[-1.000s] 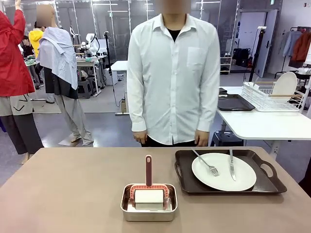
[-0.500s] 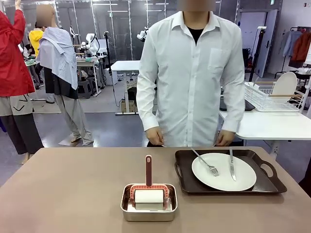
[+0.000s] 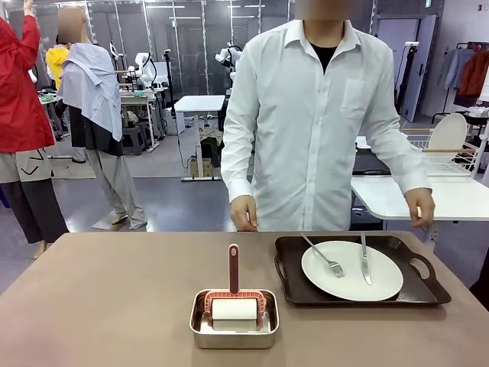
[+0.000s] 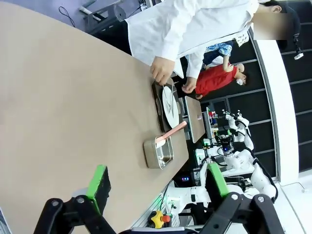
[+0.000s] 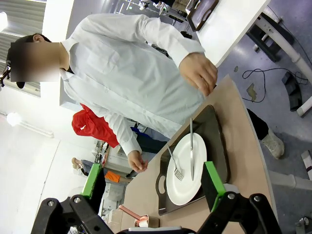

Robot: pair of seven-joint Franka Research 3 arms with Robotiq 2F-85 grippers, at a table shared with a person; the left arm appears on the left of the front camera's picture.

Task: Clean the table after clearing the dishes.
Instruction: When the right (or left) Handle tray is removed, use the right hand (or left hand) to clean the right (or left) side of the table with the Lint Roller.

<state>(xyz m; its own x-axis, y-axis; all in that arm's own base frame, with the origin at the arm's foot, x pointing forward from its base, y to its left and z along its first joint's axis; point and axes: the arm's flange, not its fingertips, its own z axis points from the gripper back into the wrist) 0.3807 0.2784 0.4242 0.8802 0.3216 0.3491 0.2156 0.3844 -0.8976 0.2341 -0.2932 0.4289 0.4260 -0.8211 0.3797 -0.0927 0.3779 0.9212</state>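
Front view: we face a person [image 3: 313, 122] in a white shirt standing at the far edge of a brown bench [image 3: 99, 290]. On the bench, toward our right, a dark handled tray [image 3: 289, 269] carries one white plate [image 3: 348, 289], with a fork [image 3: 325, 256] and a knife [image 3: 364, 260] lying on the plate. Near the middle of our edge sits a small steel pan [image 3: 229, 341] holding a white roller [image 3: 234, 309] with its red handle standing upright.

A second ago the person stood squarely in the middle with arms hanging down. Now they have stepped toward our right, behind the tray. The person's hand on our left [image 3: 244, 212] hangs just behind the tray's far left corner, and the person's other hand [image 3: 420, 206] reaches out beyond its far right corner, near the white table [image 3: 451, 200] behind. Neither touches the tray yet.

We judge the person is about to lift the tray away, so clearing is unfinished and wiping should wait.

Left wrist view: our left hand [image 4: 157, 181] is spread wide and empty above the bench. Right wrist view: our right hand [image 5: 152, 181] is likewise spread and empty, looking down on the tray.
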